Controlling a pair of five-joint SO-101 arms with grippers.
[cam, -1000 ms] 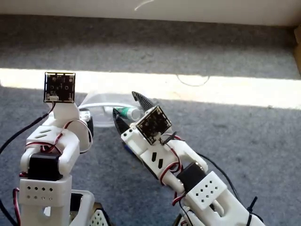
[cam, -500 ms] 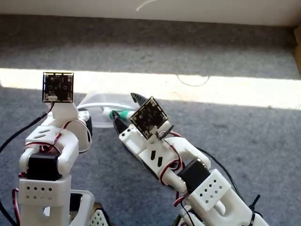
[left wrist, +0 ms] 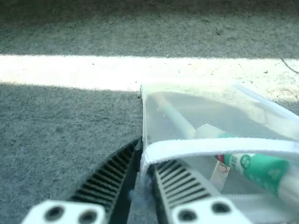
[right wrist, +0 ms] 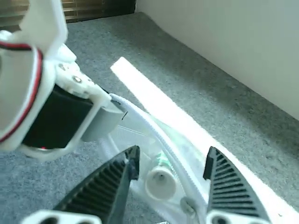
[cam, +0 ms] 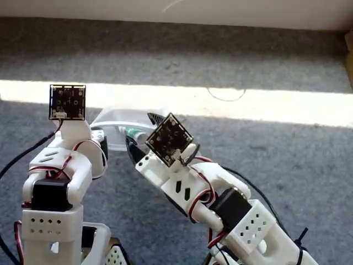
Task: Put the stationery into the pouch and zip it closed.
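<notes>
A clear mesh pouch (cam: 117, 118) with a white zip band is held up above the grey carpet between the two arms. My left gripper (left wrist: 144, 148) is shut on the band at the pouch's (left wrist: 205, 112) open corner. A green-and-white stick (left wrist: 256, 169) and a thin white pen (left wrist: 172, 113) lie inside the mesh. My right gripper (right wrist: 173, 154) stands open at the pouch mouth, and the stick's white end (right wrist: 160, 181) sits between its fingers without touching them. In the high view the right gripper (cam: 140, 132) straddles the stick (cam: 134, 132) beside the left arm.
A bright strip of sunlight (cam: 265, 105) crosses the carpet behind the pouch. A pale wall (cam: 220, 11) runs along the far edge. The left arm's body (right wrist: 42, 88) is close beside the right gripper. Open carpet (cam: 287, 160) lies to the right.
The right arm has moved left toward the pouch, and the green stick has slid farther into it. The left arm has kept still, holding the pouch edge.
</notes>
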